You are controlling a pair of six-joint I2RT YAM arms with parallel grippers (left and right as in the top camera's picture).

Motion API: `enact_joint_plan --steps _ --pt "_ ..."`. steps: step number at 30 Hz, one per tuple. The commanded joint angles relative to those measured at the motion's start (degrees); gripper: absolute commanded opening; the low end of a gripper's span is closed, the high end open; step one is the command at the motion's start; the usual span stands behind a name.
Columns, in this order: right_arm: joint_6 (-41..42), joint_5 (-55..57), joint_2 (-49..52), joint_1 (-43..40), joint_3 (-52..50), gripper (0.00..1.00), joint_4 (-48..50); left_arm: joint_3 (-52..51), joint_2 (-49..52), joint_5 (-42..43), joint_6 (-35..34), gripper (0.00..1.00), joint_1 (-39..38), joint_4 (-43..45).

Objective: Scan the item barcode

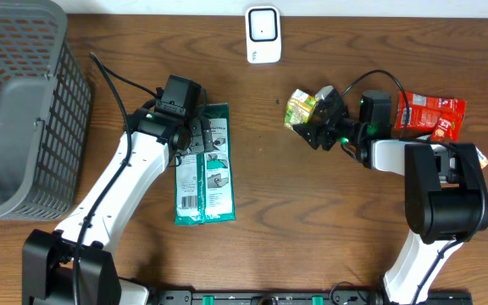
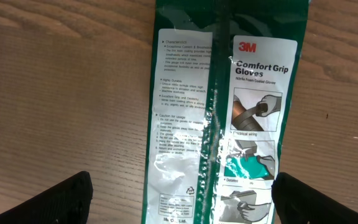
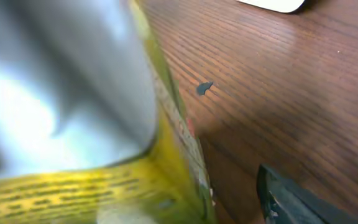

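Note:
A yellow-green snack packet point(image 1: 300, 108) lies right of the table's centre, below the white barcode scanner point(image 1: 263, 34) at the back edge. My right gripper point(image 1: 315, 116) reaches in from the right with its jaws around the packet's right end. In the right wrist view the packet point(image 3: 104, 149) fills the left side, blurred. A gap of bare wood separates it from the one visible finger point(image 3: 291, 199); the other finger is hidden. A green 3M glove pack point(image 1: 205, 165) lies at centre left. My left gripper point(image 2: 182, 208) hovers open over that pack point(image 2: 222, 112), a finger on each side.
A grey mesh basket point(image 1: 19, 102) fills the far left. A red snack packet point(image 1: 430, 114) lies at the right, behind my right arm. A small dark fleck point(image 3: 204, 88) marks the wooden table point(image 1: 312, 203) near the yellow packet.

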Motion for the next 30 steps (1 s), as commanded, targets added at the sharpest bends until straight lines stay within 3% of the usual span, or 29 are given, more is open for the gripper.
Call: enact_joint_plan --steps 1,7,19,23,30 --pt "-0.20 -1.18 -1.20 0.00 -0.24 0.73 1.25 0.33 0.24 -0.52 -0.11 0.93 0.24 -0.17" --pt "-0.22 -0.52 -1.16 2.03 -0.24 0.72 2.29 0.33 0.24 -0.52 -0.11 0.93 0.24 -0.17" --pt "-0.20 3.17 -1.16 2.38 -0.24 0.58 1.01 0.33 0.24 -0.52 -0.11 0.93 0.24 -0.17" --pt "-0.20 3.17 -1.16 2.38 -0.24 0.45 1.18 0.33 0.24 -0.52 -0.11 0.93 0.24 -0.17" --pt "5.14 3.13 -1.16 2.38 -0.24 0.43 4.00 0.33 0.24 -0.52 -0.11 0.93 0.24 -0.17"
